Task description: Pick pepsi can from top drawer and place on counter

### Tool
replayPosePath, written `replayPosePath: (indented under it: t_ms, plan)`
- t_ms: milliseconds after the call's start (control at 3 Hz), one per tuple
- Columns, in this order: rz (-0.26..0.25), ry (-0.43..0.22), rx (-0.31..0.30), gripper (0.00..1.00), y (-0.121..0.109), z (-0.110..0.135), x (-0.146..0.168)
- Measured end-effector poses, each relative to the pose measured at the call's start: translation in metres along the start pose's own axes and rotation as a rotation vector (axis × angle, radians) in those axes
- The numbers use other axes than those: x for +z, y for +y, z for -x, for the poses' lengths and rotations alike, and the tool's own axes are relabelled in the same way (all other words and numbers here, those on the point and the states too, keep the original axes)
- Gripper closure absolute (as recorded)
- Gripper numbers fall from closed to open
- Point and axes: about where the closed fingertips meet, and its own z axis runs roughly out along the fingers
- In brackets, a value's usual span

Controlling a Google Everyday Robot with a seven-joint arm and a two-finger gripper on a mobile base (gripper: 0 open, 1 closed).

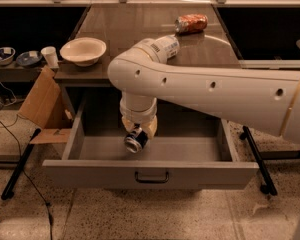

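The top drawer is pulled open, grey, with a dark centre handle. My gripper reaches down into it from the big white arm and is shut on the pepsi can. The can is dark with a silver end facing the camera, and it hangs tilted just above the drawer floor, left of centre. The counter is the glossy grey-brown top behind the drawer.
On the counter lie an orange-red can, a white-labelled bottle partly behind my arm, and a cream bowl. A cardboard flap and a black stand leg are to the drawer's left. A white cup stands on a side shelf.
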Motion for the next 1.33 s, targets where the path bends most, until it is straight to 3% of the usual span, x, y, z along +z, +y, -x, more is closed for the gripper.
replayPosePath:
  t_ms: [667,1000,1333]
  plan:
    - [-0.068,0.150,-0.026,1.00,-0.010,0.008,-0.111]
    - [-0.099,0.261,-0.026,1.00,-0.031,0.004,-0.159]
    - [-0.124,0.382,0.010,1.00,-0.056,-0.015,-0.191]
